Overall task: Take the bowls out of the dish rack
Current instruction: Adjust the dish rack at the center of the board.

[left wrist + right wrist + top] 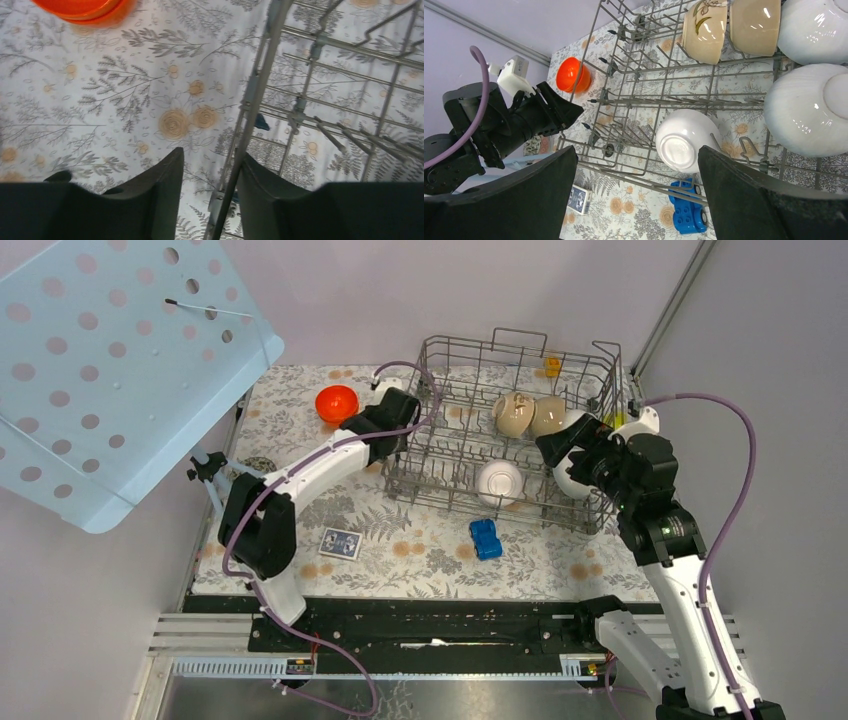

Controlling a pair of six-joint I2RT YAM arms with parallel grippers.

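Observation:
The grey wire dish rack (430, 340) stands at the back of the table. In it are two beige cups (514, 414) (754, 25) and a white bowl (499, 482) lying on its side. Two more white bowls (809, 117) sit at the rack's right end. An orange-red bowl (336, 403) rests on the cloth left of the rack. My left gripper (211, 154) straddles the rack's left rim wire (260, 75). Its right finger is against the wire and its left finger stands apart from it. My right gripper (636, 150) hovers wide open above the rack's near right part, holding nothing.
A blue toy car (485, 538) and a small card box (340, 543) lie on the flowered cloth in front of the rack. A light blue perforated panel (110, 370) overhangs the left side. A small yellow piece (552, 366) sits at the rack's back rim.

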